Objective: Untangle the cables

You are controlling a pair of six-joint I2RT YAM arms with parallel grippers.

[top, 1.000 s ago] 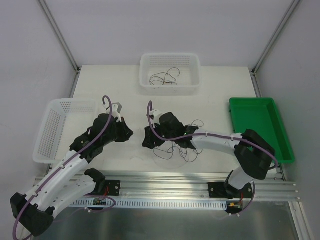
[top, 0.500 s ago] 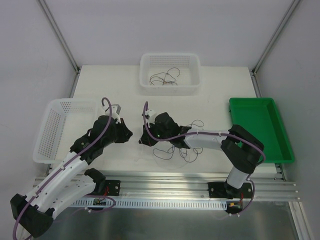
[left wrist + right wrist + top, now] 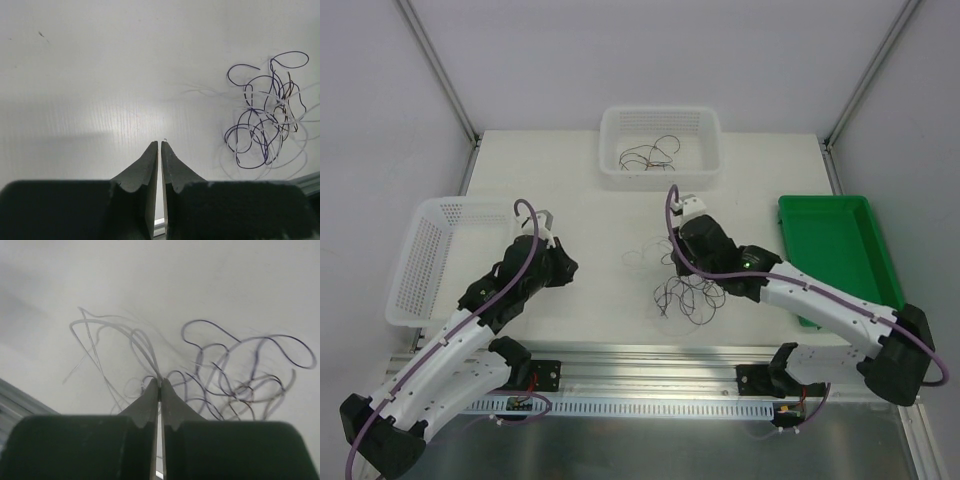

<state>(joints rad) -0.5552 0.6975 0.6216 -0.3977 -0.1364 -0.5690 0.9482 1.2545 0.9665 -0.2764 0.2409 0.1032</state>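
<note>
The cables lie as a loose tangle of dark, purplish and white wires in the middle of the table, and a pale loop reaches out to its left. My right gripper is just above the tangle. In the right wrist view the right gripper is shut on a white cable, with dark curls spread to its right. My left gripper stands left of the cables and apart from them. In its wrist view the left gripper is shut, and the tangle lies far to the right.
A white basket at the back holds more thin wires. Another white basket sits at the left edge and a green tray at the right. The metal rail runs along the near edge.
The right gripper has shut on a white cable and pulled back to the right, dragging the tangle that way and stretching a pale loop out. The left arm has shifted slightly.
</note>
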